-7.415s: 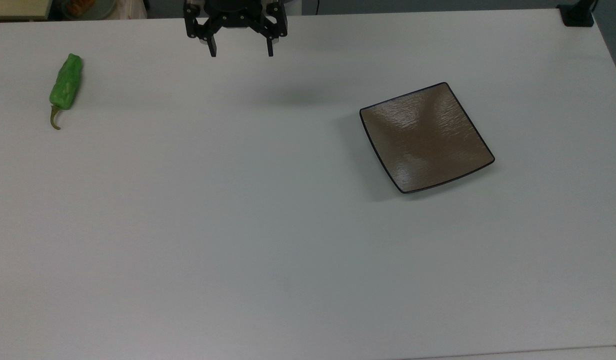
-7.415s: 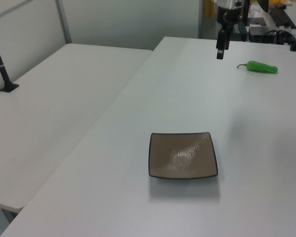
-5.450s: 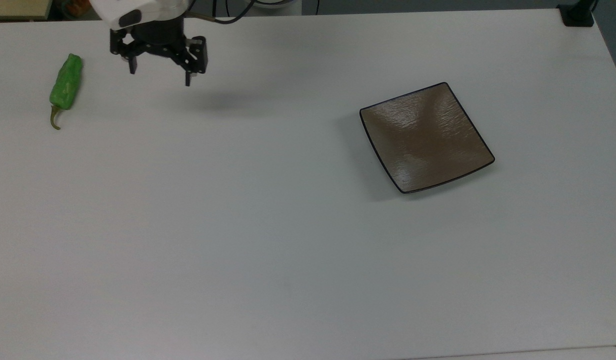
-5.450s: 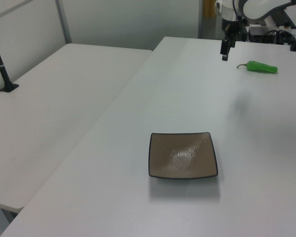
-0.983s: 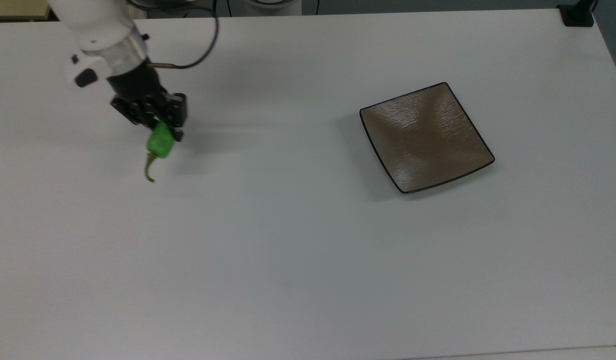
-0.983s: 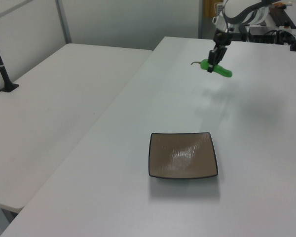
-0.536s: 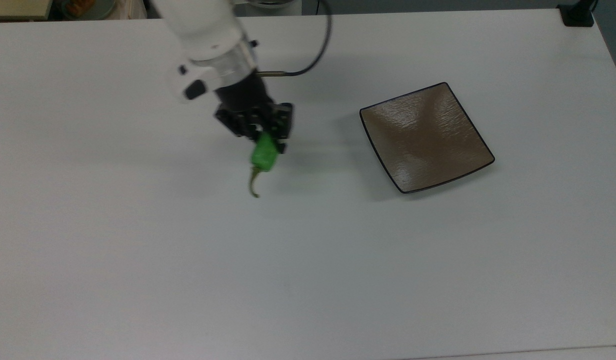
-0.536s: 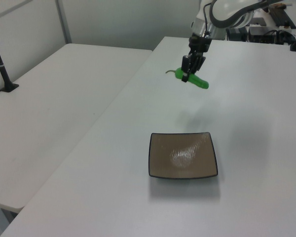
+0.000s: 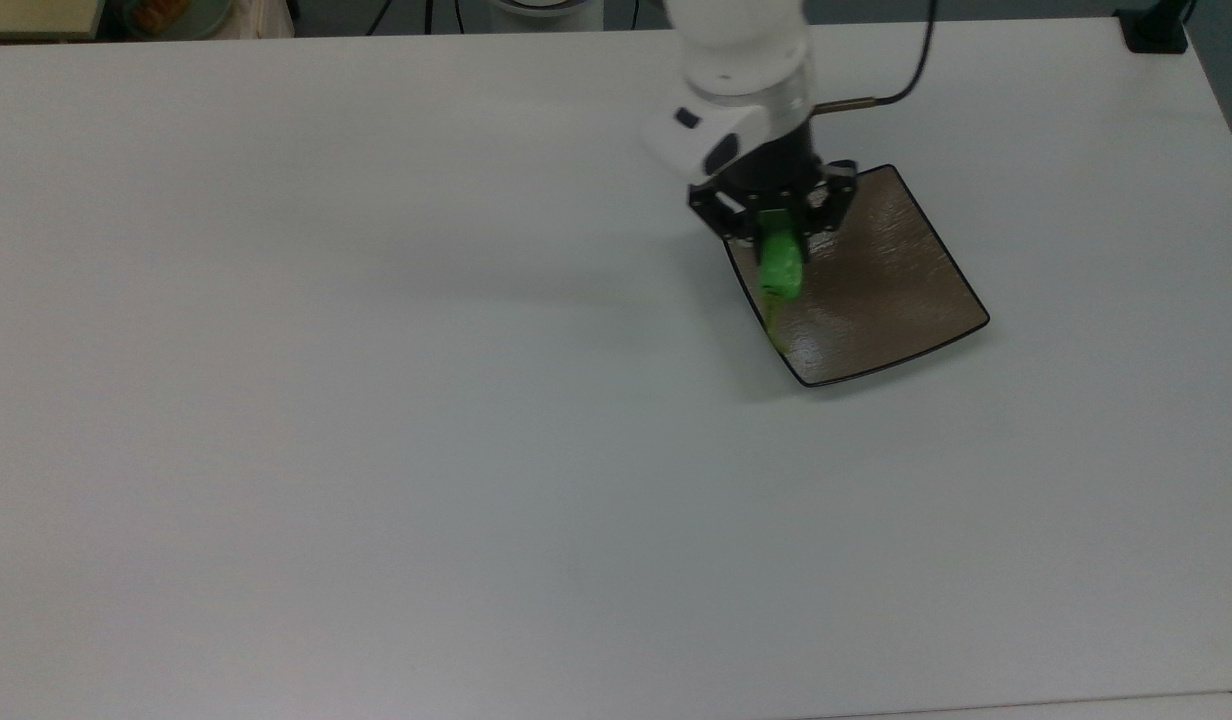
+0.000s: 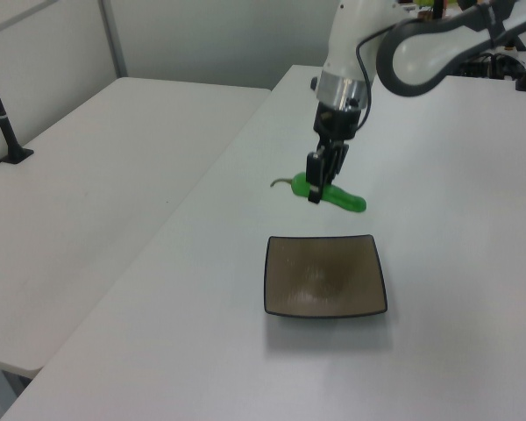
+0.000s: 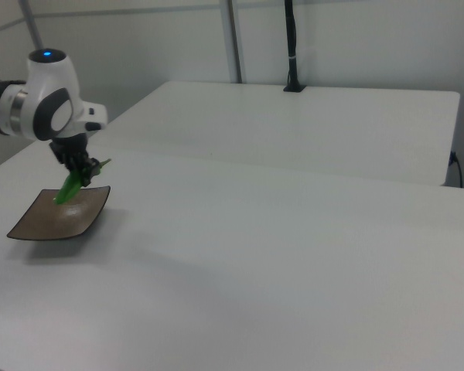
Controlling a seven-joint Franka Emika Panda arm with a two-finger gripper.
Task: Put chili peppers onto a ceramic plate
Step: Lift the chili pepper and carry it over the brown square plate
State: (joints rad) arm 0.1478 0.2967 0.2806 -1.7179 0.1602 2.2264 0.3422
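Note:
My gripper (image 9: 776, 222) (image 10: 316, 186) (image 11: 76, 174) is shut on the green chili pepper (image 9: 780, 266) (image 10: 337, 196) (image 11: 69, 188) and holds it in the air. The pepper hangs roughly level, its thin stem (image 10: 283, 182) pointing to the left view's left. In the top view it hangs over the left part of the square brown ceramic plate (image 9: 876, 290). The plate (image 10: 326, 275) (image 11: 58, 217) lies flat on the white table with nothing on it. In the left view the pepper floats above the plate's far edge.
The white table (image 9: 376, 400) is bare around the plate. A second white table (image 10: 96, 184) stands beside it, with a black post (image 10: 0, 114) at its far side. A black clamp (image 9: 1156, 28) sits at the top view's upper right corner.
The arm has carried the pepper to the top view's right, from mid-table to above the plate's left side. The grip on the pepper is unchanged.

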